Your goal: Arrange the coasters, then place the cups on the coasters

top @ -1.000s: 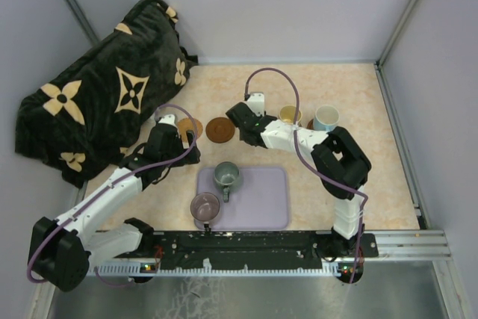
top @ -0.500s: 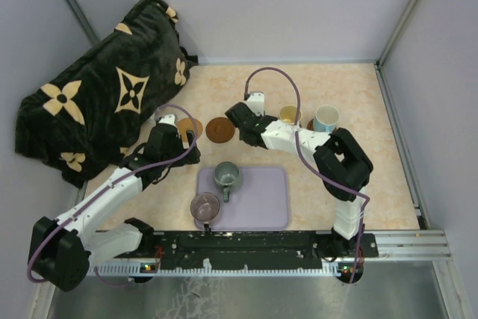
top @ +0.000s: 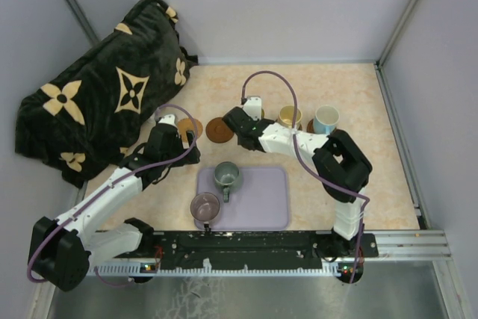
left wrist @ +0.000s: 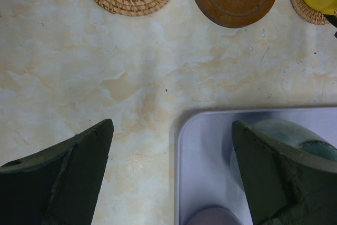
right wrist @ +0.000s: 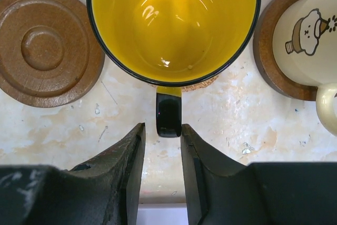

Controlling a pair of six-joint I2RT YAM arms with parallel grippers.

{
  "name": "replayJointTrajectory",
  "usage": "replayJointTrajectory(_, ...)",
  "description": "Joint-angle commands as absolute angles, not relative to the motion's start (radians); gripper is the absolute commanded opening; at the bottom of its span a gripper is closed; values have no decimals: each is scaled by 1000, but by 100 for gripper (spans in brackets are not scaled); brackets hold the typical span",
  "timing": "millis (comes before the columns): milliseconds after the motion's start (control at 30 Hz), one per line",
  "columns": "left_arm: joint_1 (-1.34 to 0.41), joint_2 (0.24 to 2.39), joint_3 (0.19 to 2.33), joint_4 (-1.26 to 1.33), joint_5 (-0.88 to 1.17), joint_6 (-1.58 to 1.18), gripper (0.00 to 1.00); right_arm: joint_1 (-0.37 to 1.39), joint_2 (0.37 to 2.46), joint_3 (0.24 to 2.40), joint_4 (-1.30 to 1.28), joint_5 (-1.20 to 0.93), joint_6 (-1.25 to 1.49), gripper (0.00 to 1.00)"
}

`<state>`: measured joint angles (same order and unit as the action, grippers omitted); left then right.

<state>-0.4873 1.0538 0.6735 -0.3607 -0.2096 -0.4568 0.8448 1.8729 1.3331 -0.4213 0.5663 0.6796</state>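
Observation:
The yellow-orange cup [right wrist: 174, 25] stands on a woven coaster [right wrist: 208, 84]. My right gripper [right wrist: 161, 127] is narrowly open, its fingertips either side of the end of the cup's black handle [right wrist: 168, 114], with a slim gap on the left. From above, the right gripper [top: 243, 121] hides that cup. A cream cup [right wrist: 305, 35] sits on a dark coaster [right wrist: 266, 51], and a light blue cup [top: 326, 118] stands further right. A bare brown coaster [top: 219, 129] and a bare woven coaster [top: 188, 128] lie to the left. My left gripper [left wrist: 171, 125] hangs wide open over the tray corner.
The lavender tray [top: 261, 211] holds a dark green cup [top: 226, 175] and a purple cup [top: 205, 205]. A dark flowered blanket [top: 104, 87] is heaped at the back left. Grey walls close in the table on three sides.
My right gripper has slid slightly left and toward the tray, and its jaws have narrowed around the yellow cup's handle. The left arm has not moved.

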Motion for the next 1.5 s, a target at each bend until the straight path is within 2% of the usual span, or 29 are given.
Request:
replayJointTrajectory(0, -486, 1039, 693, -367, -221, -467, 99, 863, 1806, 1332, -440, 611, 713, 34)
replayJointTrajectory(233, -485, 1037, 693, -367, -219, -469, 99, 881, 1747, 1302, -485, 659, 752, 44)
replayJointTrajectory(300, -486, 1038, 694, -364, -219, -469, 99, 894, 1721, 1292, -503, 681, 761, 53)
replayJointTrajectory(600, -485, 1033, 716, -357, -177, -442, 99, 923, 1497, 1227, -544, 752, 762, 61)
replayJointTrajectory(1100, -499, 1006, 736, -429, -52, -415, 99, 924, 1199, 1043, -600, 790, 784, 64)
replayJointTrajectory(1467, -590, 938, 742, -512, 32, -445, 96, 922, 1171, 1017, -590, 788, 781, 65)
